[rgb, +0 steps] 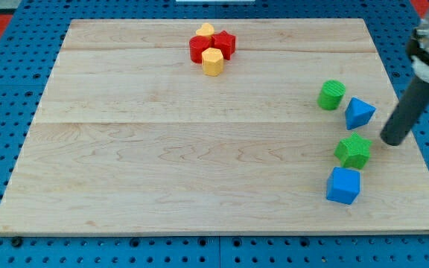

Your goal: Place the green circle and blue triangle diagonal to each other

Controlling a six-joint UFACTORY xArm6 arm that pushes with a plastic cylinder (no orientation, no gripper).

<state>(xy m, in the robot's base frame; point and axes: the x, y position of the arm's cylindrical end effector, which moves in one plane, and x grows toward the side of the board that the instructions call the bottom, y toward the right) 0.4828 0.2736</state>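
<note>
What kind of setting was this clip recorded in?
Probably a robotics lab bench: a wooden board lying on blue perforated pegboard, scattered with small toy blocks such as the green circle and blue triangle.

Arm end: straight rod, matte black-grey, round in section, blunt flat tip (394, 141). Above it a pale silver-grey collar with dark band, partly cut off by frame.

A single camera looks down at a slant from beyond the 6 o'clock edge of the wooden surface (199, 149), facing toward 12 o'clock. It sits far enough back that almost the whole surface fits in frame, the far edge appearing narrower. No second view shares the scene.
</note>
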